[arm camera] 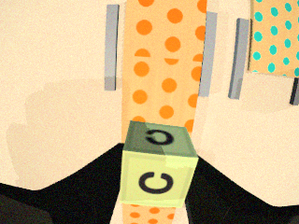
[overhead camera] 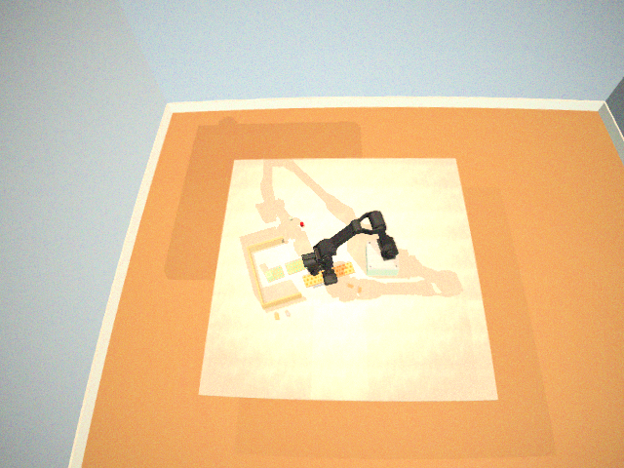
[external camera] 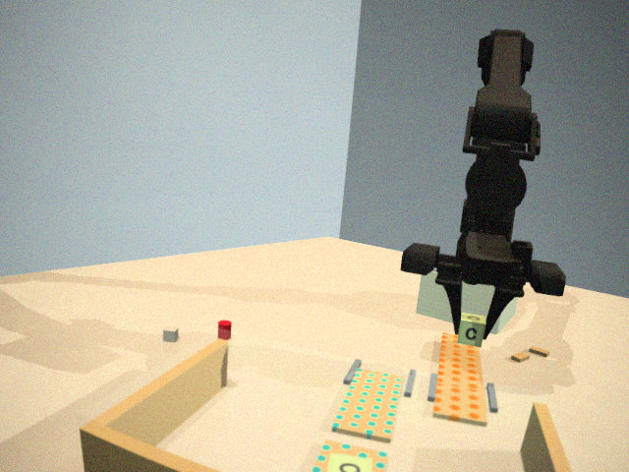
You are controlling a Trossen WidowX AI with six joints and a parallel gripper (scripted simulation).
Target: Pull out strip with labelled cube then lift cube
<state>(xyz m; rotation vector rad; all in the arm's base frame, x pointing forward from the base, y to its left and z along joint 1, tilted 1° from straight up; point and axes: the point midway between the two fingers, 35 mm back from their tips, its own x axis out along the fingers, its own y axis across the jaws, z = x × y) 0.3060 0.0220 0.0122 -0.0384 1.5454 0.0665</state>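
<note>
My gripper (external camera: 471,337) (arm camera: 155,155) is shut on the pale green cube (external camera: 471,327) (arm camera: 156,184) labelled C. It holds the cube upright above the orange-dotted strip (overhead camera: 345,269) (external camera: 457,382) (arm camera: 156,37), clear of it. The strip lies flat between two grey rails (external camera: 491,397) (arm camera: 111,49); a line in its dot pattern crosses it in the wrist view. A teal-dotted strip piece (overhead camera: 295,266) (external camera: 370,403) (arm camera: 276,44) lies beside it, apart from a second teal-dotted piece (overhead camera: 274,273) (external camera: 375,451), which bears another cube (external camera: 349,464) labelled C.
Low wooden walls (overhead camera: 256,282) (external camera: 162,388) stand on three sides around the teal-dotted pieces. A pale green box (overhead camera: 381,270) (external camera: 430,302) stands behind the gripper. A red cylinder (overhead camera: 301,223) (external camera: 224,330) and a grey cube (external camera: 170,335) are at left. Small wooden blocks (external camera: 520,356) lie at right.
</note>
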